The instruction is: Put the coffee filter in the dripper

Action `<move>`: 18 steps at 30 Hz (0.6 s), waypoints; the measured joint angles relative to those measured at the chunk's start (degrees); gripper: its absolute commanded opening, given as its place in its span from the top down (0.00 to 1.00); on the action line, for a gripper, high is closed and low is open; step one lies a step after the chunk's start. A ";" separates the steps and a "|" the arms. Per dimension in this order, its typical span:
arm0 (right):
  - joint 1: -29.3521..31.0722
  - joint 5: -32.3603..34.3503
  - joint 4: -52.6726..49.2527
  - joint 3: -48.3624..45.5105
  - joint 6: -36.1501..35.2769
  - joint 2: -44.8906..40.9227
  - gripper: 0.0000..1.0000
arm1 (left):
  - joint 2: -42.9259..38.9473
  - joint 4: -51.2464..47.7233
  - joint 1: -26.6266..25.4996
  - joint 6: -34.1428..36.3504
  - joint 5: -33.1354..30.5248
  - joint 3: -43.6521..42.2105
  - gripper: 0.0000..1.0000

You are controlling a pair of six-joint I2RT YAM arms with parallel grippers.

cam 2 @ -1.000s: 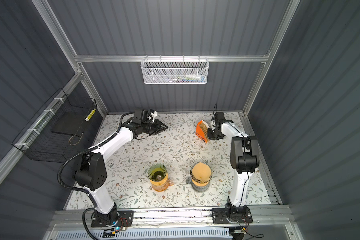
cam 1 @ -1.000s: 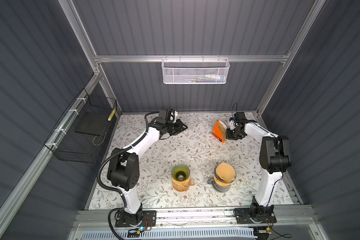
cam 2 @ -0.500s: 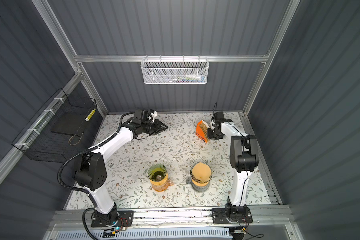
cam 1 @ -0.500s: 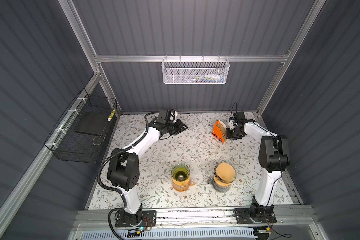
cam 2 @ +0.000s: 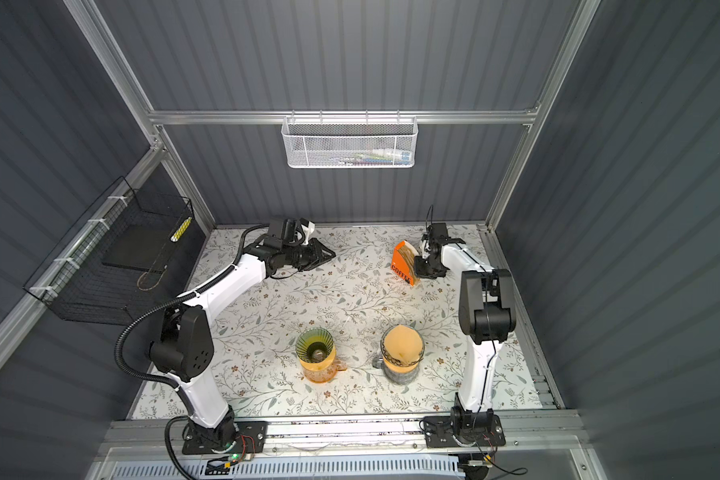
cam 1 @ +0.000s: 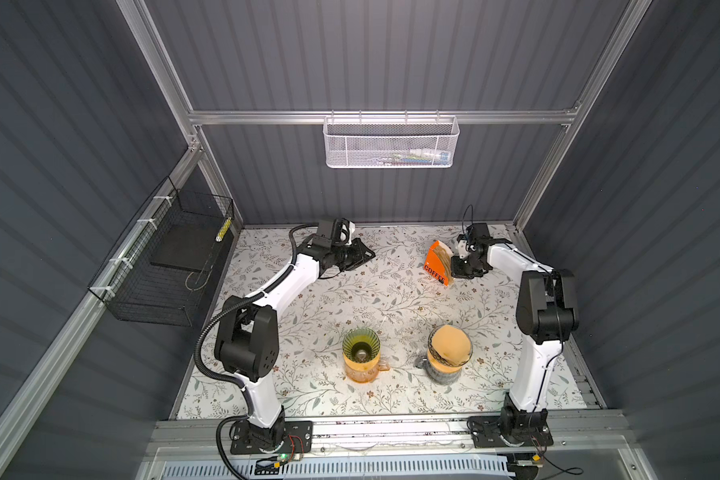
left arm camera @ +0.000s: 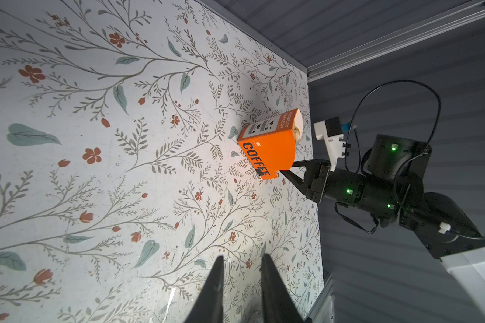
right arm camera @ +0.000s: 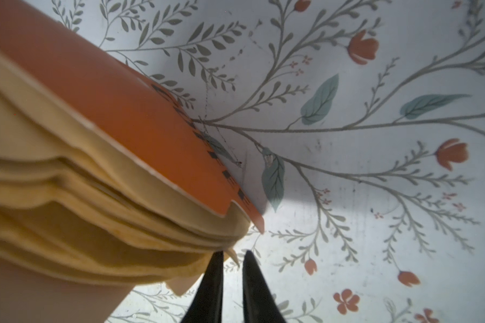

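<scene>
A: Where's the dripper (cam 1: pixel 361 344)?
B: Front of the tabletop (cam 1: pixel 308 299). The coffee filter (right arm camera: pixel 95 223) sits far back in its orange box (cam 1: pixel 435 266), edge at the right hand (right arm camera: pixel 233 258), which is narrowly parted. Left hand (left arm camera: pixel 241 268) parted, holding nothing.

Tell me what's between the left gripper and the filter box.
Nothing. Only bare floral tabletop separates the left gripper from the filter box. The left wrist view and both top views show this.
</scene>
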 measured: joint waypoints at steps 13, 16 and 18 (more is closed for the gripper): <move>0.00 -0.66 0.00 0.00 -0.39 0.00 0.79 | 0.37 0.00 0.00 0.00 0.17 0.00 0.76; 0.00 -0.90 0.00 0.00 -0.44 0.00 0.82 | 0.37 0.00 0.00 0.00 0.26 0.00 0.76; 0.00 -1.09 0.00 0.00 -0.76 0.00 0.86 | 0.37 0.00 0.00 0.00 0.39 0.00 0.76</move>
